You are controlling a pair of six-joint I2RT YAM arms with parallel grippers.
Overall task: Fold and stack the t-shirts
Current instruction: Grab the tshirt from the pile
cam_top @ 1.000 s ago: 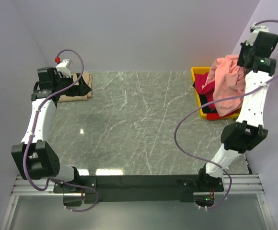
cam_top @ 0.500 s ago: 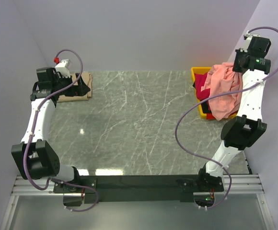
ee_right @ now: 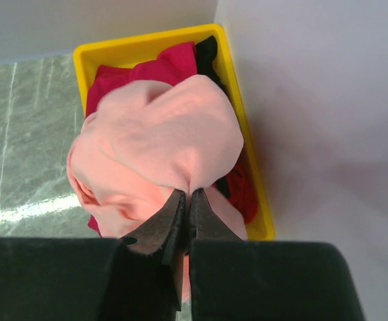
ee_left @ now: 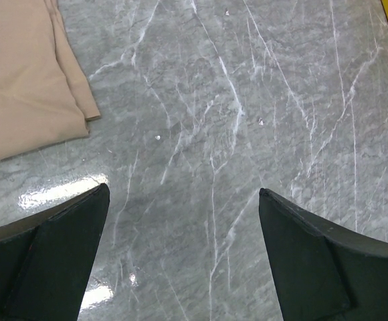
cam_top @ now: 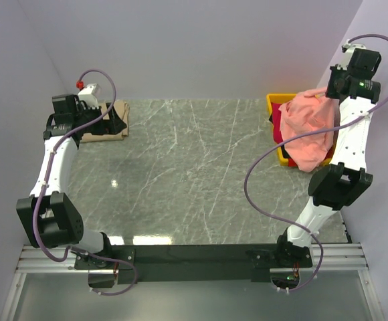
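Top external gives me the grey marble table (cam_top: 194,174), with a wide stretch of marble showing between the two arms. The salmon-pink t-shirt (cam_top: 308,130) hangs bunched in the air at the far right corner, over the yellow bin (cam_top: 273,101), which sits close against the right wall. On the right wrist view, the right gripper (ee_right: 186,197) is pinched tight on a fold of that tee, with the crimson-red t-shirts (ee_right: 155,70) heaped in the bin below. The tan-beige t-shirt (ee_left: 20,73) lies flat at the far left corner, its edges layered. The left gripper (ee_left: 184,194) hovers just beside it, jaws spread wide over open marble.
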